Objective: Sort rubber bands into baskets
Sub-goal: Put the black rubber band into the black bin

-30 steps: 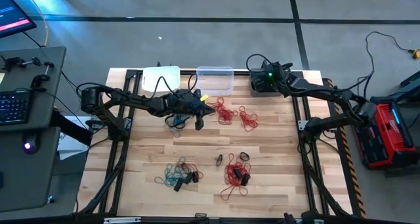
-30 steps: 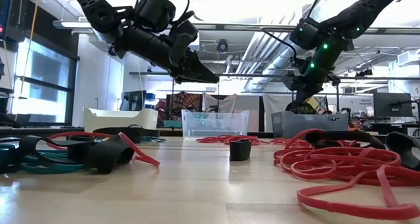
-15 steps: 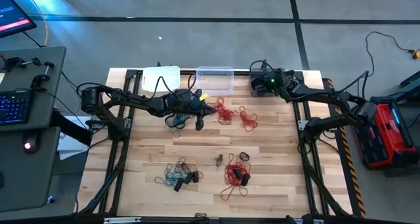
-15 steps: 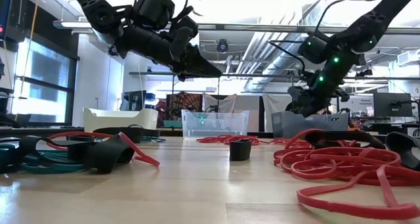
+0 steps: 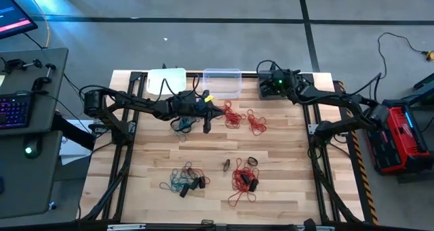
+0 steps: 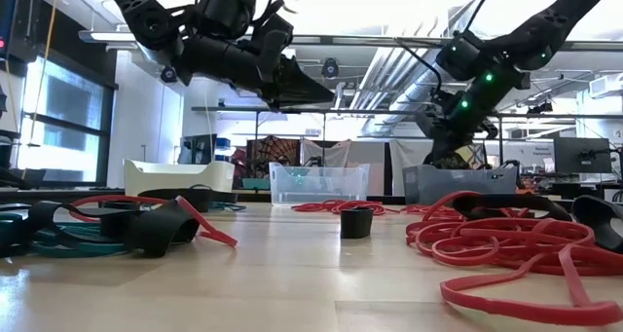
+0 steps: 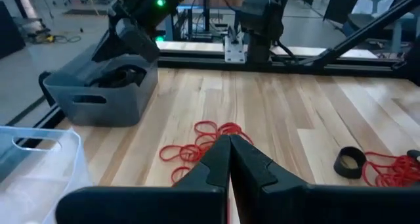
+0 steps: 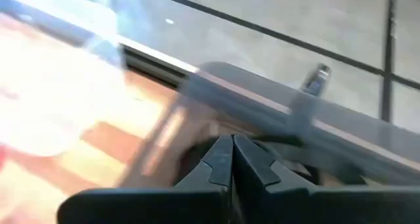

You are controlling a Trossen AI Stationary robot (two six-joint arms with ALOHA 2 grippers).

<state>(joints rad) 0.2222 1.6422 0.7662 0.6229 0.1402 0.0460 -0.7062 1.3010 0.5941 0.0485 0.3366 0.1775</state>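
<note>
I see my left gripper (image 5: 218,111) clenched empty above red rubber bands (image 5: 232,115) near the clear basket (image 5: 222,82), right gripper (image 6: 440,147) clenched empty over the dark grey basket (image 6: 459,184)

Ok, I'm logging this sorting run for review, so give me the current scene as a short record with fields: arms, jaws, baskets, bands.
left gripper: above the red rubber bands near the clear basket, jaws shut, empty
right gripper: over the dark grey basket, jaws shut
white basket: back left of the row
teal rubber bands: loose at front left
</note>
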